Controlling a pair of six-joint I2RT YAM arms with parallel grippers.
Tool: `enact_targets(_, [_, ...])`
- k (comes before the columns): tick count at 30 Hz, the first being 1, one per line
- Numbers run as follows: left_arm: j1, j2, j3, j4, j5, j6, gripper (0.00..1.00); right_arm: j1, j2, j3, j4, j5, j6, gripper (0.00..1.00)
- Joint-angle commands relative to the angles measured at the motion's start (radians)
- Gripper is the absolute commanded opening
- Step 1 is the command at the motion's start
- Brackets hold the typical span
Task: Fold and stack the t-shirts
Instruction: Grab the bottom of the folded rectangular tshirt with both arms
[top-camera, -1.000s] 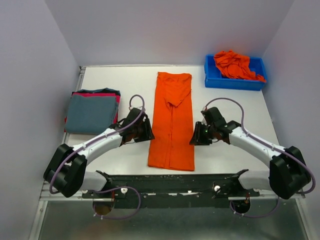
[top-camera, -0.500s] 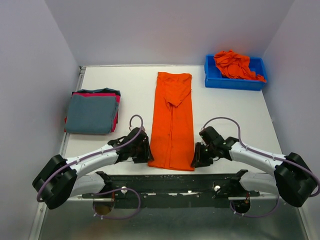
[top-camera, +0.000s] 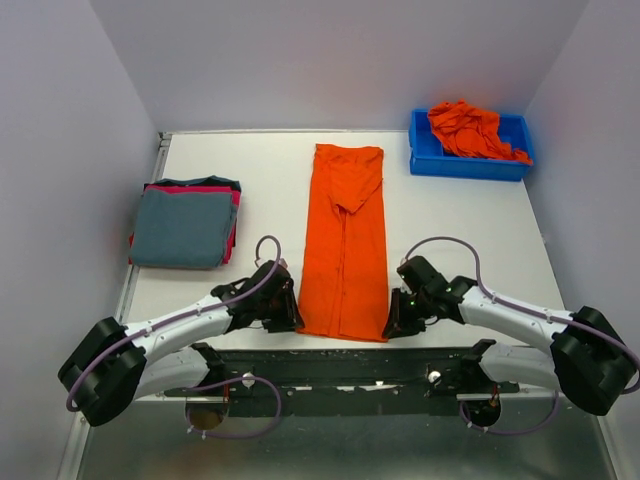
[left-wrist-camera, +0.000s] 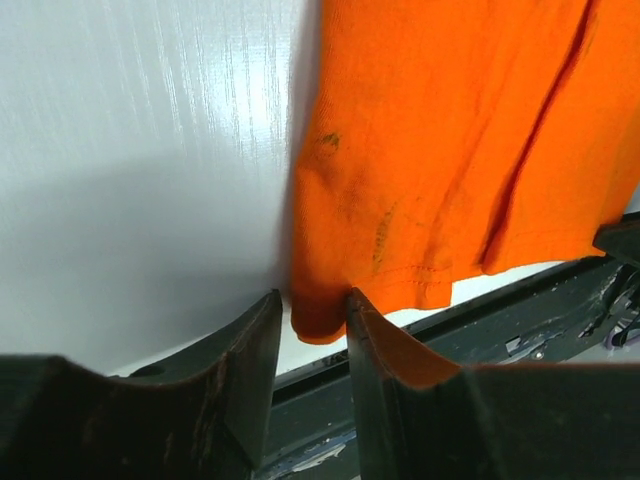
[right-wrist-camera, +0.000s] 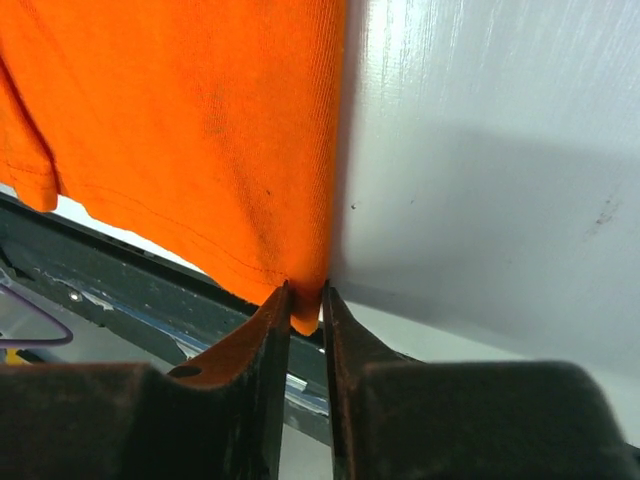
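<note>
Two claws, one long orange shirt (top-camera: 343, 240) between them, laid flat on the white table (top-camera: 250, 170) and folded into a narrow strip that runs straight ahead from both. Left claw (left-wrist-camera: 313, 305): jaws a little apart, straddling the strip's near left corner, with a sliver of gap on the outer side; the cloth is not pinched. Right claw (right-wrist-camera: 305, 295): jaws pressed almost together, pinching the near right corner. Folded stack, ahead and to the left of the left claw, well apart from it: grey-blue shirt (top-camera: 183, 227) on top, red-pink shirt (top-camera: 190, 187) showing at the edges beneath. Blue bin (top-camera: 425, 160), far ahead and to the right of the right claw, holding crumpled orange shirts (top-camera: 468, 130).
</note>
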Motion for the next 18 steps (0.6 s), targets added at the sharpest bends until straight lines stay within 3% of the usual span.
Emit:
enact_targets(1, [-0.007, -0.009, -0.036, 0.016, 0.045, -0.023, 0.41, 0.012, -0.01, -0.024, -0.009, -0.029, 0.019, 0.22])
enact_targets(5, [-0.011, 0.01, -0.042, 0.07, 0.067, -0.038, 0.15, 0.02, -0.004, -0.015, -0.018, -0.035, 0.022, 0.11])
enact_targets(7, [-0.017, 0.01, -0.034, 0.074, 0.07, -0.04, 0.0, 0.022, -0.017, -0.005, -0.035, -0.034, 0.024, 0.01])
enact_targets(12, [-0.022, -0.042, 0.022, 0.024, 0.067, -0.03, 0.0, 0.022, -0.106, 0.067, -0.13, 0.01, 0.031, 0.01])
enact_targets(18, [0.002, -0.013, 0.2, -0.036, 0.062, 0.034, 0.0, -0.004, -0.146, 0.267, -0.297, 0.161, -0.042, 0.01])
